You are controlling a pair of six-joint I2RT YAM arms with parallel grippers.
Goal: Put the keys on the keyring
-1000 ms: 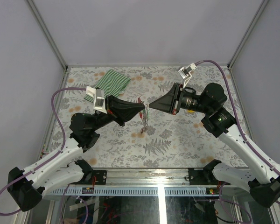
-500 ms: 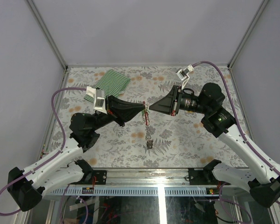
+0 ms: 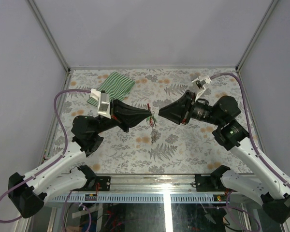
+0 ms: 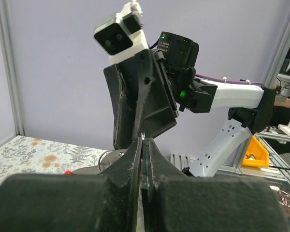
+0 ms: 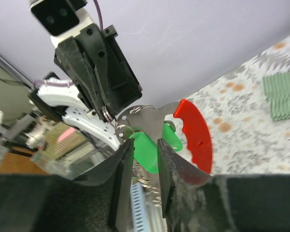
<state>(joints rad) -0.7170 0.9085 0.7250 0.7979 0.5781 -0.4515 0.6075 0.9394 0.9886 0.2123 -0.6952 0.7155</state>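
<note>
The keyring (image 5: 194, 136), one red loop on a silvery strip, hangs in mid-air between the arms. My left gripper (image 5: 105, 114) is clamped on it, I reckon to steady it. I count two green-tagged keys (image 5: 173, 138) dangling. My right gripper (image 5: 144, 143) stands narrowly parted beside them, gripping nothing.
</note>
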